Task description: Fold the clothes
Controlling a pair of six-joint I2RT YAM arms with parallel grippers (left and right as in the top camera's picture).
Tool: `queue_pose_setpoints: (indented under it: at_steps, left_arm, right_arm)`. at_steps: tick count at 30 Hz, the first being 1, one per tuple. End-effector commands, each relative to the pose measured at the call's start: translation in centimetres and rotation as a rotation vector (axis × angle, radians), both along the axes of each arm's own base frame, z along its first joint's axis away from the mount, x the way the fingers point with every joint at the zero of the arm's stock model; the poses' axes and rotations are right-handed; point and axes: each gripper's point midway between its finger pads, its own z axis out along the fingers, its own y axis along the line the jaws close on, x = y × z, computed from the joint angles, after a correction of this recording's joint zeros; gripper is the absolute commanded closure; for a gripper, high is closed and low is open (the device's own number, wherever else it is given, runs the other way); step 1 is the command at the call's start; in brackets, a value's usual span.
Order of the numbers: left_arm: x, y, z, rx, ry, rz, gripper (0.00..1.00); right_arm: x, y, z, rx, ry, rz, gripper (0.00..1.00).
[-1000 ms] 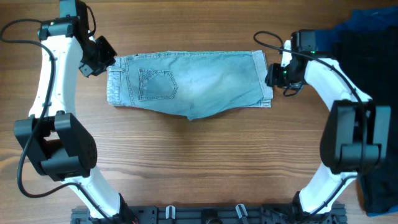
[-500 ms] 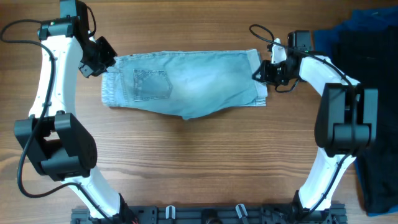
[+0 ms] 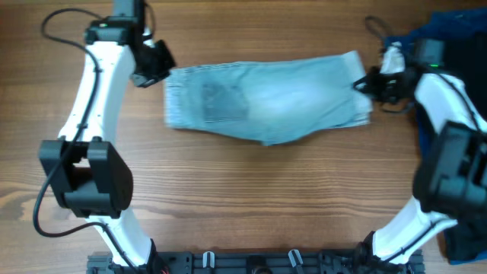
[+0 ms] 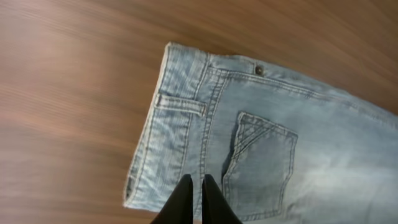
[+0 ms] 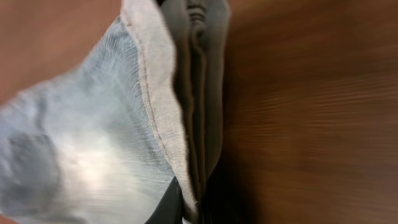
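Currently, with only the right gripper [image 5: 184, 200] clamped on the denim shorts [image 3: 266, 103], the shallow waistband [image 4: 180, 102] pinch at the left jaws risks slipping under tension.

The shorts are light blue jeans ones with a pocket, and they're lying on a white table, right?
Not quite. The shorts are light blue denim with a pocket, but the table they lie on is brown wood, not white. The overhead view shows it.

Wooden table [image 3: 243, 202], grain running left-right. Dark blue cloth [image 3: 456, 21] at far right corner, black garment [image 3: 473, 53] lying just beside it
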Motion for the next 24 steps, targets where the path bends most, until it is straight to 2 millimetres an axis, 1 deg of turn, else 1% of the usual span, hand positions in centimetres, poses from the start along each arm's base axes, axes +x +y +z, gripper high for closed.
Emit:
queue_pose_setpoints:
  at_steps: [1,2,4,5,6,8,13,16,18,19,20,23,24]
  left_arm:
    - [-0.3,-7.9,1.4,-0.178,-0.049,-0.172,0.94]
    - [-0.3,-9.6,1.9,-0.221,-0.065,-0.208,0.94]
    - [0.0,-12.7,2.8,-0.269,-0.114,-0.256,0.94]
    - [0.4,-13.9,3.3,-0.277,-0.154,-0.281,0.95]
    - [0.6,-14.5,3.5,-0.282,-0.176,-0.295,0.96]
    - [0.7,-15.0,3.7,-0.286,-0.19,-0.305,0.96]
    - [0.3,-15.9,3.2,-0.286,-0.175,-0.324,0.96]
    - [-0.1,-17.0,2.5,-0.279,-0.162,-0.346,0.96]
    - [-0.1,-17.2,2.0,-0.262,-0.159,-0.346,0.96]
    - [0.0,-17.2,1.8,-0.261,-0.156,-0.346,0.96]
    - [0.1,-17.3,1.2,-0.261,-0.144,-0.344,0.96]
    - [0.0,-17.6,-0.9,-0.264,-0.089,-0.323,0.96]
    - [-0.1,-18.0,-1.9,-0.269,-0.066,-0.325,0.96]
  right_arm:
    - [-0.4,-1.4,2.9,-0.063,-0.071,0.02,0.96]
    - [-0.6,-1.4,3.1,-0.062,-0.069,0.022,0.96]
    - [-1.0,-0.3,3.4,-0.033,-0.062,0.042,0.96]
    - [-1.1,0.4,3.7,-0.009,-0.063,0.057,0.96]
    - [-1.1,1.1,4.3,0.018,-0.067,0.061,0.96]
    - [-1.1,1.7,5.5,0.039,-0.073,0.06,0.96]
    - [-0.8,3.5,9.8,0.033,-0.09,0.104,0.96]
    - [-0.1,5.4,12.5,0.025,-0.131,0.154,0.96]
    - [0.2,6.8,13.8,0.02,-0.157,0.186,0.96]
    - [0.3,7.2,14.2,0.019,-0.166,0.197,0.96]
    - [0.5,8.1,14.8,0.02,-0.178,0.214,0.96]
    - [0.4,9.9,14.9,0.027,-0.175,0.239,0.96]
    - [0.3,10.4,14.9,0.026,-0.173,0.25,0.96]
